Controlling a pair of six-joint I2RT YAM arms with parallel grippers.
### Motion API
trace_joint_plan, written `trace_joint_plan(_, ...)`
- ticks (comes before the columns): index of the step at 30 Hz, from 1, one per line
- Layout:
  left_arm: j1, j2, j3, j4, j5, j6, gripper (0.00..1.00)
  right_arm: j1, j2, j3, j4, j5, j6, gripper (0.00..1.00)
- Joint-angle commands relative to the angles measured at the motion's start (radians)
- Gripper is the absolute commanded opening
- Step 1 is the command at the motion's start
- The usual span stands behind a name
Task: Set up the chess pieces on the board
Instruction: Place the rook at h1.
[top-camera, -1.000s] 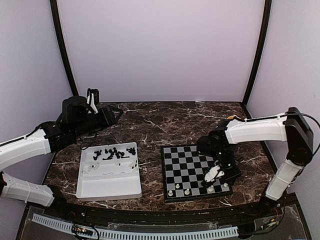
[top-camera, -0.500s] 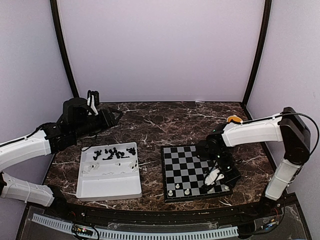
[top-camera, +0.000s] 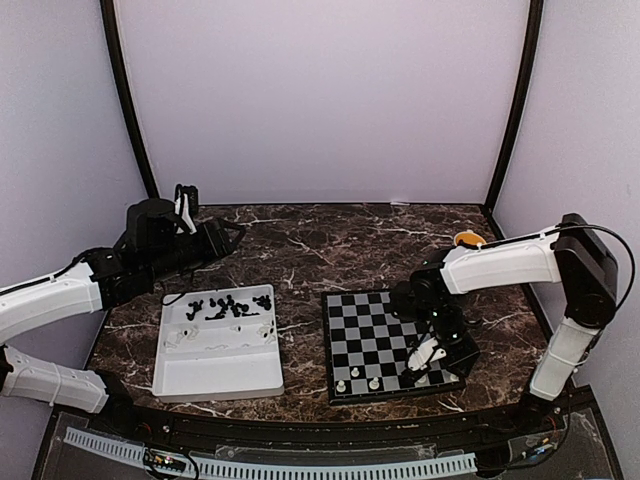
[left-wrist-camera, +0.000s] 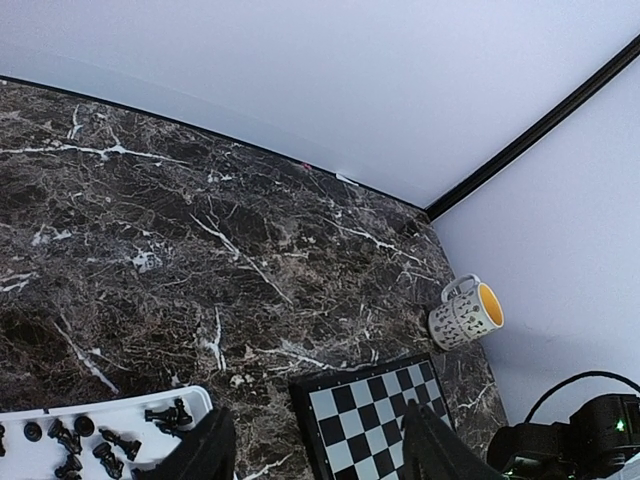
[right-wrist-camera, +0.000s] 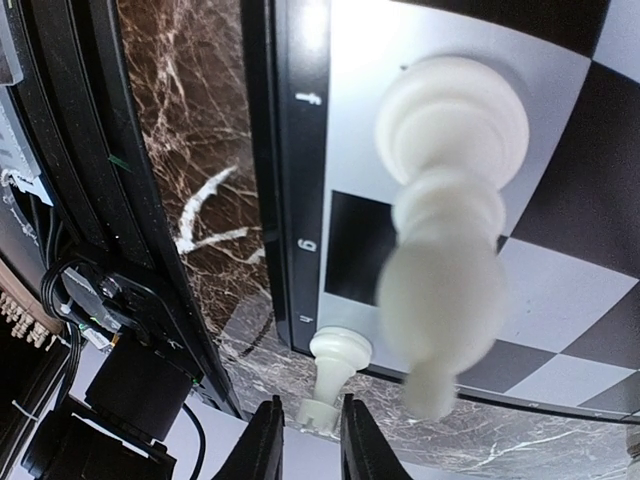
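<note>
the small white piece (right-wrist-camera: 331, 372) is light, slick plastic; we'd pinch its waist. we cannot tell whether the right pincer (right-wrist-camera: 308, 440) grips it; the left pincer (left-wrist-camera: 320, 452) is spread.

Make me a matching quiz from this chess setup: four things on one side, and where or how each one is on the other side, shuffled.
Things:
1. mug
2. black chess pieces
3. board
4. left gripper

Place or state:
A. lying in the white tray
B. open, nothing between its fingers
C. near the far right corner of the table
D. flat on the table, to the right of the white tray

Pairs: 1-C, 2-A, 3-D, 4-B
</note>
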Motion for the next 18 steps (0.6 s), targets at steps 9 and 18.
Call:
trace_joint_plan(9,0.008,-0.032,-0.023,0.011,0.002,-0.003,0.6,0.007,0.01,0.057,0.01,-0.019,0.01,0.18)
trace_joint_plan(18,0.009,-0.031,-0.024,0.011,0.005,-0.002,0.6,0.007,0.008,0.06,0.009,-0.017,0.008,0.16)
